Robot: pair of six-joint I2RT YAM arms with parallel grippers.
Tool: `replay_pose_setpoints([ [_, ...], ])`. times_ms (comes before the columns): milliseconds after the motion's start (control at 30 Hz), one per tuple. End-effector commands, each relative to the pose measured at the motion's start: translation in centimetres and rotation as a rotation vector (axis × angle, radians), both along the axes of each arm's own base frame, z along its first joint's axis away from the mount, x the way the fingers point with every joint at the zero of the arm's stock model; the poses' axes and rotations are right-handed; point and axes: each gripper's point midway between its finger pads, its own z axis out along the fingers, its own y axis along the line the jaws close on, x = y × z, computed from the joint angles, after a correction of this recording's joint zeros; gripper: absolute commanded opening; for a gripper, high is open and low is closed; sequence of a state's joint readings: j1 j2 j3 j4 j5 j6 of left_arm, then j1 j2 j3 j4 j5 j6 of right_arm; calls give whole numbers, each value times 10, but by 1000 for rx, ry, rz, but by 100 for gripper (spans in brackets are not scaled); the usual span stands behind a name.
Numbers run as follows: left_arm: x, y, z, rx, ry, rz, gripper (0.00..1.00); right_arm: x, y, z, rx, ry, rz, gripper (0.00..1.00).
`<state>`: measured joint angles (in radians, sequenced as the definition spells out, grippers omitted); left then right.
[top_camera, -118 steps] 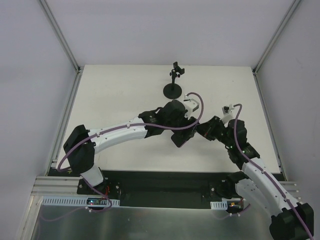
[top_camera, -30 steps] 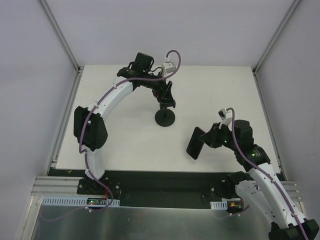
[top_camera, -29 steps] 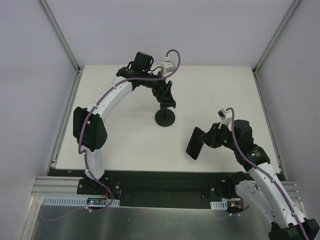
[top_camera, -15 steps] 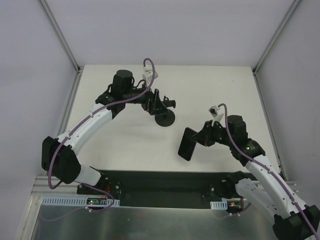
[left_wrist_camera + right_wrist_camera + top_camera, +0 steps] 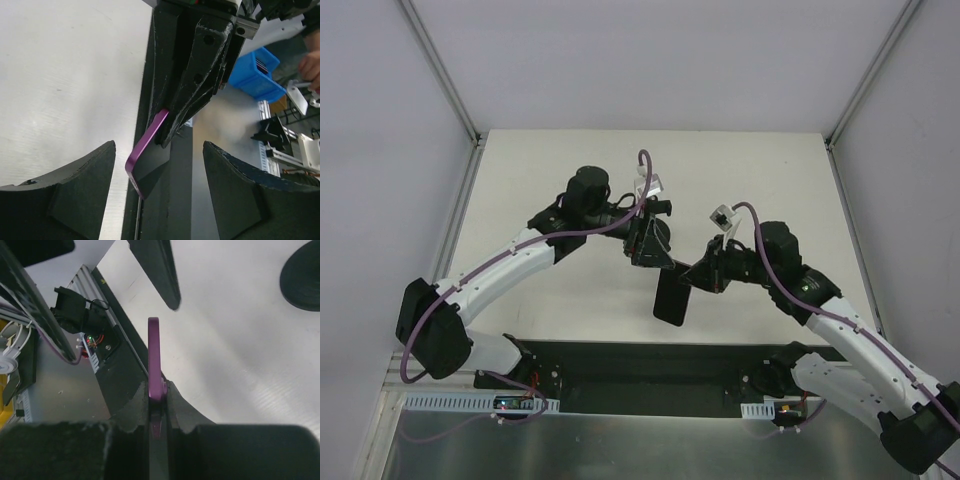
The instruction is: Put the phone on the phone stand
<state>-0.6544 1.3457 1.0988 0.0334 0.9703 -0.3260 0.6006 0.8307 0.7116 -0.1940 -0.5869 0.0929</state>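
Observation:
My right gripper [image 5: 698, 276] is shut on the phone [image 5: 671, 297], a thin black slab with a purple rim, and holds it on edge above the table's front edge. The right wrist view shows the jaws [image 5: 156, 395] clamped on the phone [image 5: 154, 352]. My left gripper [image 5: 647, 243] is open and empty, pointing at the phone from behind. In the left wrist view the phone [image 5: 149, 150] hangs from the right gripper [image 5: 192, 85] between the left gripper's spread fingers [image 5: 65, 200]. The phone stand's round base [image 5: 302, 277] shows in the right wrist view. In the top view the left gripper hides part of the stand.
The table's black front strip [image 5: 620, 360] lies just below the phone. A blue bin [image 5: 255, 75] and a person's hand [image 5: 310, 62] are off the table beyond it. Grey walls close the back and sides.
My left arm let go of the stand, swung forward from the back and now stands open over it. My right arm carried the phone left, toward the front middle.

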Motion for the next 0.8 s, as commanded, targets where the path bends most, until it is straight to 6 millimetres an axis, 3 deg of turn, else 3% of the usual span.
replay_pose_setpoints([
  [0,-13,-5,6,-23,-41,-74,67,-13,18,52,120,-140,118,1],
  [200,-26,-7,8,-36,-28,-153,73,-27,19,59,141,-161,156,1],
  [300,-36,-7,2,-22,-17,-196,70,-30,19,65,154,-175,160,1],
  [467,-50,-6,-8,9,17,-247,45,-34,20,80,181,-202,174,1],
  [633,-62,-8,-5,5,3,-284,27,-36,27,81,179,-193,200,1],
  [667,-65,-7,-1,-2,-5,-288,21,-36,28,81,178,-192,202,1],
  [700,-67,-7,1,-6,-18,-291,6,-36,29,82,178,-194,200,1],
  [733,-67,-6,2,-9,-33,-286,0,-36,30,81,178,-193,202,1],
  [767,-66,-4,5,-7,-60,-255,0,-36,31,82,178,-196,202,1],
])
